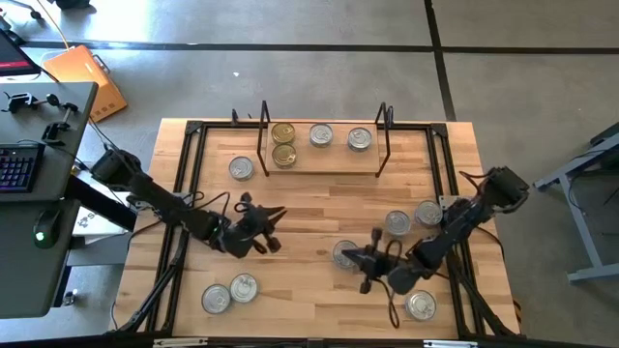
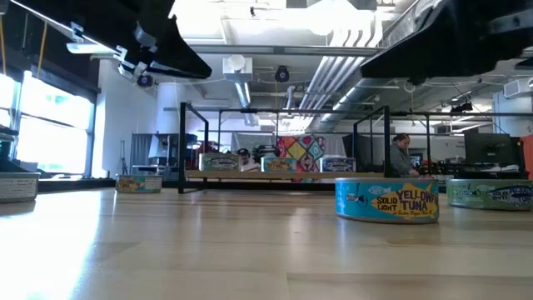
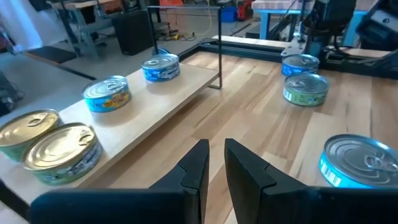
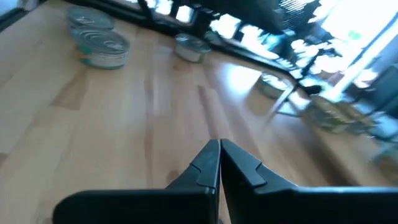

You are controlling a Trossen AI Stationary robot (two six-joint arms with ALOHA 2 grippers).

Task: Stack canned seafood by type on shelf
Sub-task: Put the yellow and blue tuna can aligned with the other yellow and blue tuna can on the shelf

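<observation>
The shelf [image 1: 324, 162] stands at the table's far middle, and its board [image 3: 163, 102] carries two gold-lidded cans [image 1: 283, 143] and two silver-lidded cans [image 1: 339, 137]. Other cans rest flat on the table: one [image 1: 241, 168] left of the shelf, two [image 1: 229, 293] near left, two [image 1: 413, 218] at the right, one [image 1: 421, 305] near right, and one [image 1: 341, 253] in the middle. My left gripper [image 1: 278, 230] [image 3: 215, 155] hovers left of centre with a narrow gap and nothing in it. My right gripper [image 1: 362, 259] [image 4: 219, 149] is shut and empty, above the table beside the middle can.
A black frame [image 1: 184, 193] runs along the table's left, far and right sides. Bare wood lies between the two grippers and in front of the shelf. A desk with a keyboard [image 1: 19, 164] stands left of the table. A person [image 2: 401, 154] is in the room behind.
</observation>
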